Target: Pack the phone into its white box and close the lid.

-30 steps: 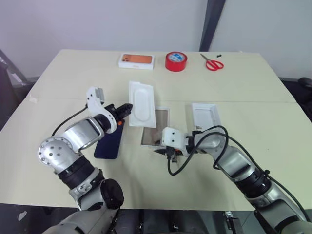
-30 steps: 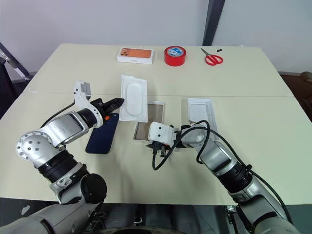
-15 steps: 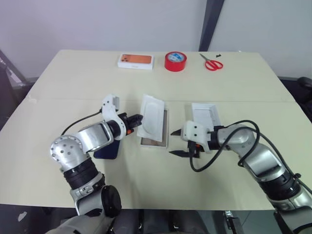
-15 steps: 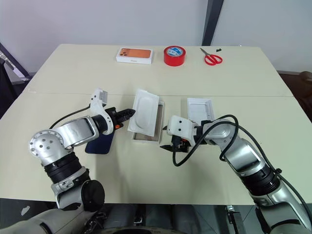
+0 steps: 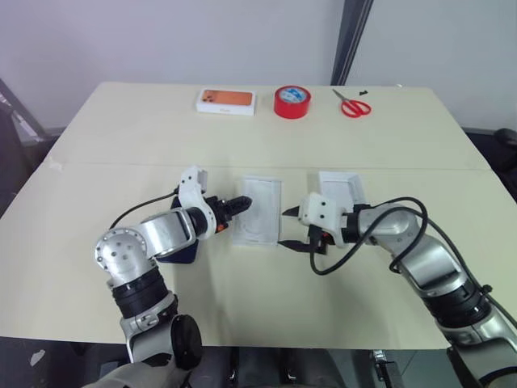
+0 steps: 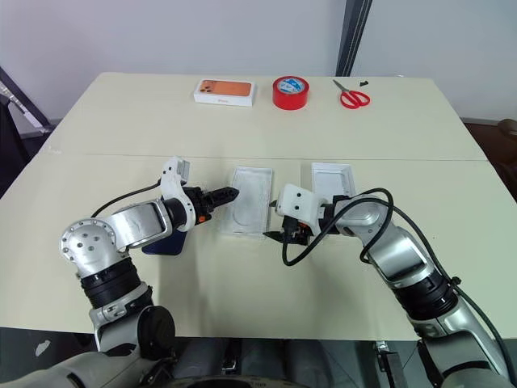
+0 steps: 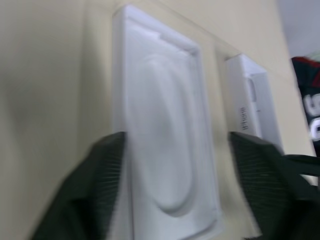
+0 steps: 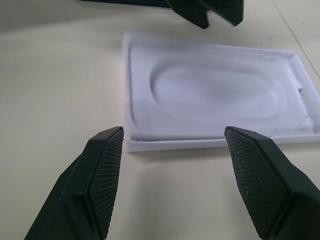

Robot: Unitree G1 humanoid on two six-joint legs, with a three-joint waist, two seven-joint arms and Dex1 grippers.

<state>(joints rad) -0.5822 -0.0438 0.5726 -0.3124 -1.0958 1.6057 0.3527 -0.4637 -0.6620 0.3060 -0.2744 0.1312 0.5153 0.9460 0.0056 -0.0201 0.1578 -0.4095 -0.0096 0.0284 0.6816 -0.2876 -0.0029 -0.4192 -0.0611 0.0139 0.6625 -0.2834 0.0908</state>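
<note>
Left eye view: the left gripper (image 5: 244, 202) and right gripper (image 5: 290, 228) both stand spread, flanking the white box (image 5: 258, 221) at frame centre, where the white insert (image 8: 215, 97) lies. The phone (image 5: 183, 252) sits left of centre under the left arm, the lid (image 5: 341, 191) right of centre

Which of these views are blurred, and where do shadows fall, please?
Left wrist view: soft, smeared blur over the insert and the fingers. Right wrist view: crisp, with a thin shadow along the insert's near edge. Head views: sharp, evenly lit, faint shadows under both arms on the table.

White insert (image 5: 257, 211), white lid (image 5: 340, 192), navy phone (image 5: 179, 250) (mostly hidden), red tape (image 5: 292, 102), red-handled scissors (image 5: 351, 103)
</note>
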